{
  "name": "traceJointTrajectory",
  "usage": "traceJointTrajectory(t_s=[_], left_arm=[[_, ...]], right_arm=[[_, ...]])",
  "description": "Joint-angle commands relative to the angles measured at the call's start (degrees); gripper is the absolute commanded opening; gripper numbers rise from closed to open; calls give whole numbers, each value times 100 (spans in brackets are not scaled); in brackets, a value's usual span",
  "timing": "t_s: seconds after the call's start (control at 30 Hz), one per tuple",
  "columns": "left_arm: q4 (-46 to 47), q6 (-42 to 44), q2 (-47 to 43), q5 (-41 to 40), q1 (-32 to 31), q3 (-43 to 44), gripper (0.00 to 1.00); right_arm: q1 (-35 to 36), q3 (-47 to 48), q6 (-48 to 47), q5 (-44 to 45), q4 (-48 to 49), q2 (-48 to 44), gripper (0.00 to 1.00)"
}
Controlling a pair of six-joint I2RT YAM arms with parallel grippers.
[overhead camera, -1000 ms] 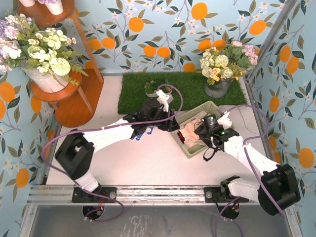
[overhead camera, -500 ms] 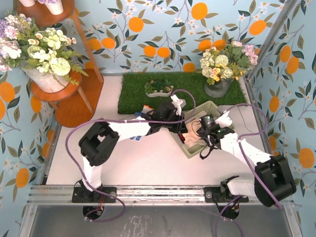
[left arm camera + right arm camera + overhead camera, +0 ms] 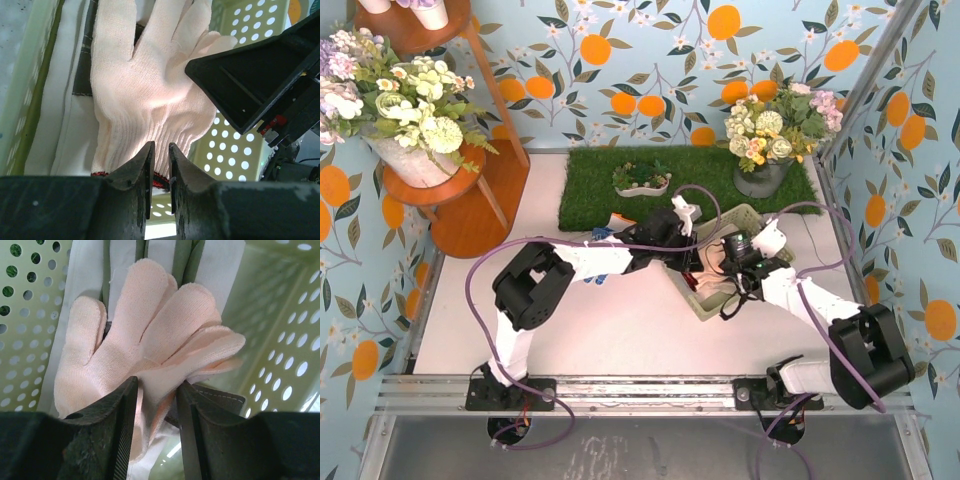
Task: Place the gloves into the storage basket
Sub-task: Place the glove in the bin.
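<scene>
Your right jaws are clenched on a peach glove [image 3: 150,90] inside the storage basket [image 3: 30,315], right of centre from above; lift before releasing and you drag it out onto the counter [image 3: 620,320].

No writing, label, brand mark, number or sign can be read in any of the views.
</scene>
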Motion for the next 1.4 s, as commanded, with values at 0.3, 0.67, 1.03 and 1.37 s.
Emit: traceJointTrajectory(t_s=[0.3, 0.67, 1.03, 1.37], left_arm=[[106, -18, 502, 357, -141, 434, 13], [-105, -106, 912, 334, -170, 690, 8], [-326, -6, 885, 161, -186, 781, 9], [-344, 68, 700, 166, -213, 860, 14]], right_arm=[[-6, -70, -1280, 363, 976, -111, 34], [-191, -35, -1077, 447, 833, 348, 37], [-357, 58, -1256, 471, 793, 321, 37], [-697, 197, -1799, 370, 676, -55, 47]])
